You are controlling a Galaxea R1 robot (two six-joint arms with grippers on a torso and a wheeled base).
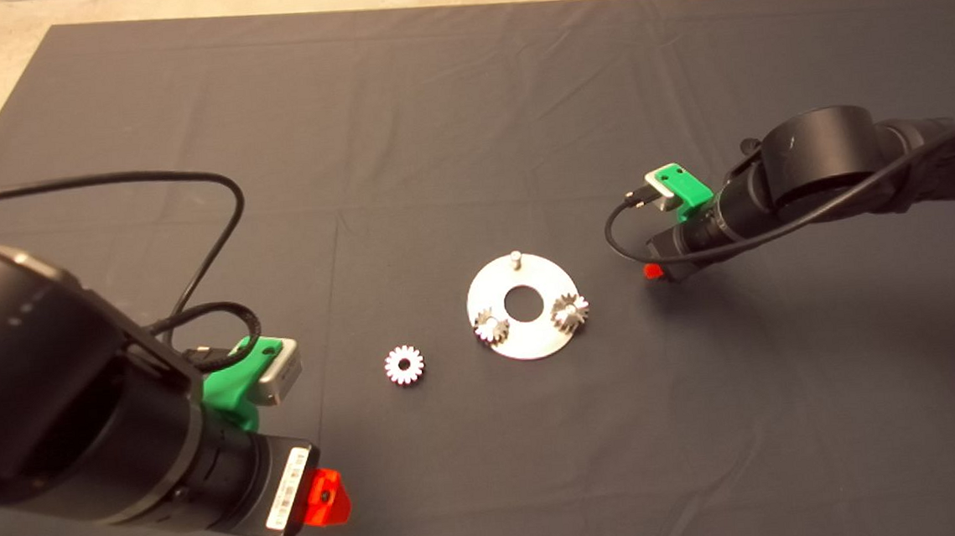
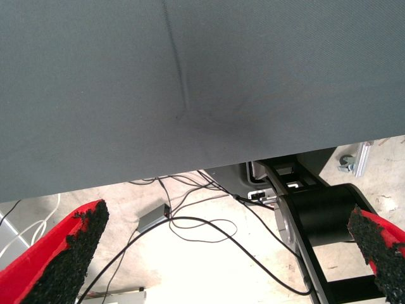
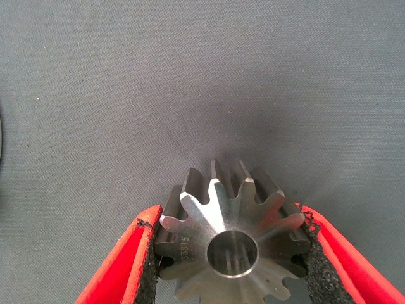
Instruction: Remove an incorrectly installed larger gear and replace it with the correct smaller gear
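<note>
- so the right gripper (image 3: 231, 253) is clamped on the larger gear (image 3: 231, 237), steel, cylindrical, chunky teeth
- left gripper (image 2: 221, 253) hangs wide apart, parked
- smaller gear (image 1: 404, 364) lies loose on the mat (image 1: 466, 101)

Even, soft overhead light; faint shadows under both arms on the mat (image 1: 465, 92); the disc (image 1: 524, 338) glares slightly.

Two arms over the mat, one working, one idle.
Right gripper (image 3: 231, 253) reaches in from the right, pads clamped on the larger gear (image 3: 231, 244); left gripper (image 2: 228, 253) waits near-left, fingers spread wide.
</note>
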